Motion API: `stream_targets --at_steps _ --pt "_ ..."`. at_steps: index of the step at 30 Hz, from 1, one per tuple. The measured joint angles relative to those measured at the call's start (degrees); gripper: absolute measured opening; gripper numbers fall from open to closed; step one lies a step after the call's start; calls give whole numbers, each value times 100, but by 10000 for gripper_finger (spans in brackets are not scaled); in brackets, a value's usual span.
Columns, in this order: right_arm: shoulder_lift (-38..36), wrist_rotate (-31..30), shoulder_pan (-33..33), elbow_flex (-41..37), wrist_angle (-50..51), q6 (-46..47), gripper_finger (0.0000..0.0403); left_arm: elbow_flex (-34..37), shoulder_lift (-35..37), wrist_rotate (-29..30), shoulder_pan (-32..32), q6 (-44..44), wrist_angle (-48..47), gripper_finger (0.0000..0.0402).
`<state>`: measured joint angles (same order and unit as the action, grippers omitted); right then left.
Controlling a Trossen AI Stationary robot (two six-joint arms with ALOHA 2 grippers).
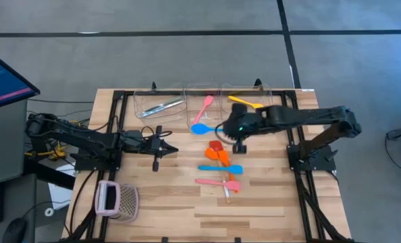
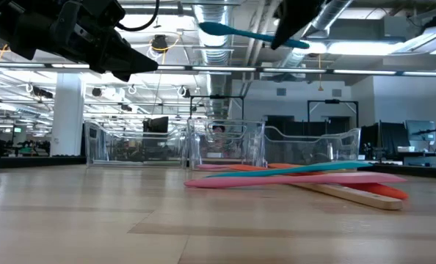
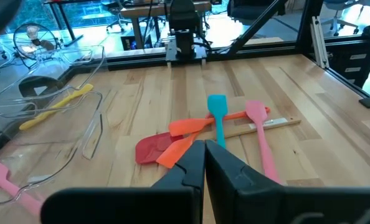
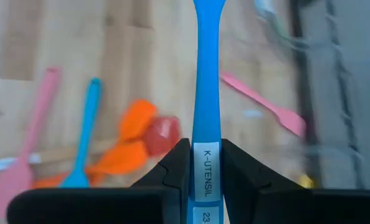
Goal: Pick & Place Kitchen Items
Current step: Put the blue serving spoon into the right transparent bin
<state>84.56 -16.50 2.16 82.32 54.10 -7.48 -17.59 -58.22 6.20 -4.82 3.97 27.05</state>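
Blue spoon (image 4: 207, 74), slim, white "K-UTENSIL" label on handle, clamped in right gripper (image 4: 206, 165), held above bench near middle bin (image 1: 204, 108) at far edge. Bowl cut off in right wrist view. Left gripper (image 3: 205, 163) closed, empty, hovering toward left side. Other utensils (image 1: 221, 169) piled mid-bench, overlapping, hard to separate.

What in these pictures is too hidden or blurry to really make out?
- Blue spoon: its bowl is cut off by the top edge in the right wrist view, and the bottom edge cuts off part of its label.
- Pink spoon in the clear bin: cut off by the left wrist view's edge.
- Silvery cutlery: too small in the high view.
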Motion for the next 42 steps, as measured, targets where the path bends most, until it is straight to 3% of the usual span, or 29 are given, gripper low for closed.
stream_targets --at_steps 9,22,27,42 --pt "-691 -183 -1206 -4 745 128 57 0 0 4 1 0 0 2" --pt "-628 -133 -3292 -67 1043 -66 57 0 0 10 2 0 2 2" --pt "-575 -112 -3606 -741 390 -418 57 0 0 31 2 0 2 2" --pt "-578 762 -4690 -2659 -1525 -916 57 0 -2 24 1 0 2 2"
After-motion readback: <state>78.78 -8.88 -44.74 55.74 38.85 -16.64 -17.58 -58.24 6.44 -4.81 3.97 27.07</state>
